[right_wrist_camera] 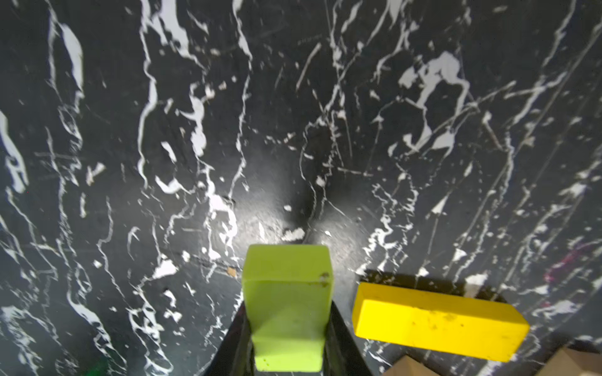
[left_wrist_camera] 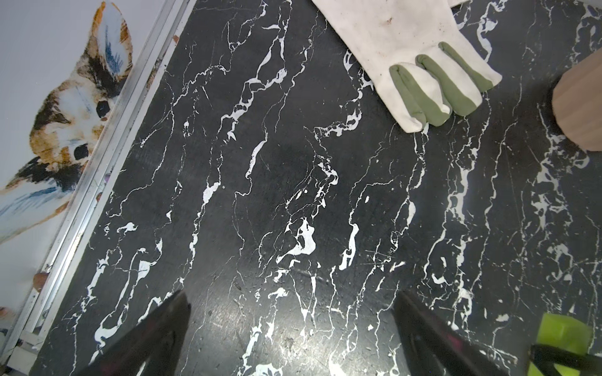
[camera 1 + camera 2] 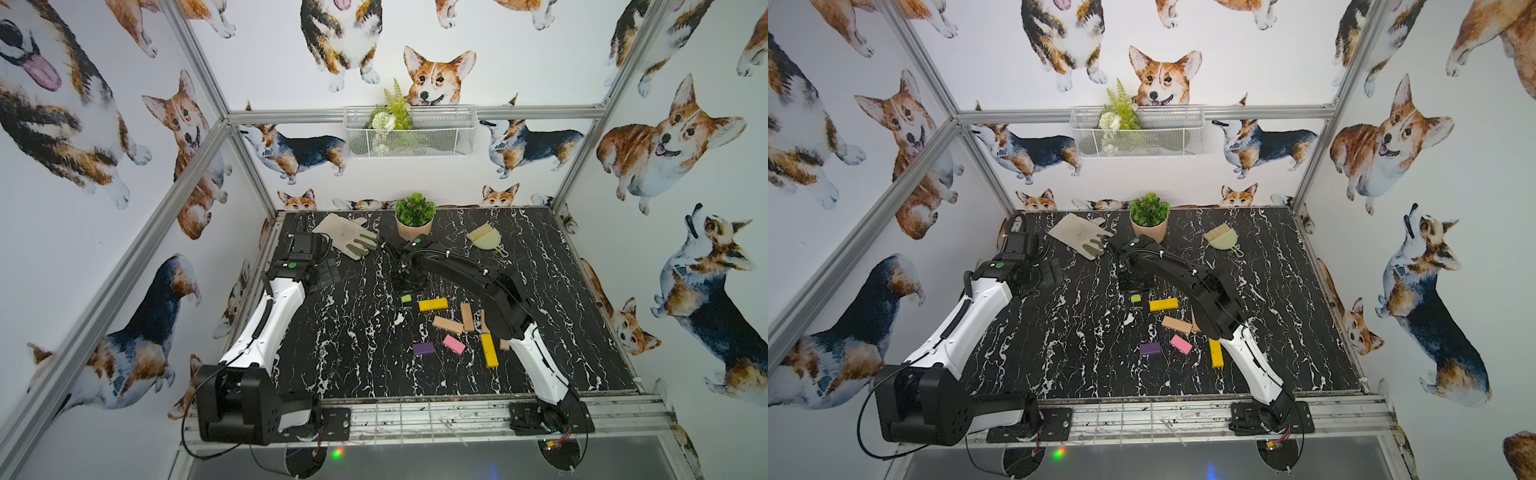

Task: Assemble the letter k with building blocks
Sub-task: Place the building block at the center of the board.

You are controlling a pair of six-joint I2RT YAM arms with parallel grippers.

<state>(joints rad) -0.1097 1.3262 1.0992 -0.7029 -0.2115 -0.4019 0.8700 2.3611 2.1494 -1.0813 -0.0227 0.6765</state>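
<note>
Tabletop (image 3: 561, 270) of black marble, corgi-print walls (image 3: 104, 199)

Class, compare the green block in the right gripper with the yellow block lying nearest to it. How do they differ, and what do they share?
Colour: the green block is lime, the yellow block bright yellow. State: the right gripper is shut on the green block, while the yellow block lies free on the table. Both are painted rectangular bars.

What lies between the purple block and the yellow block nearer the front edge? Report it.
The pink block lies between the purple block and that yellow block, touching neither; both top views show it.
</note>
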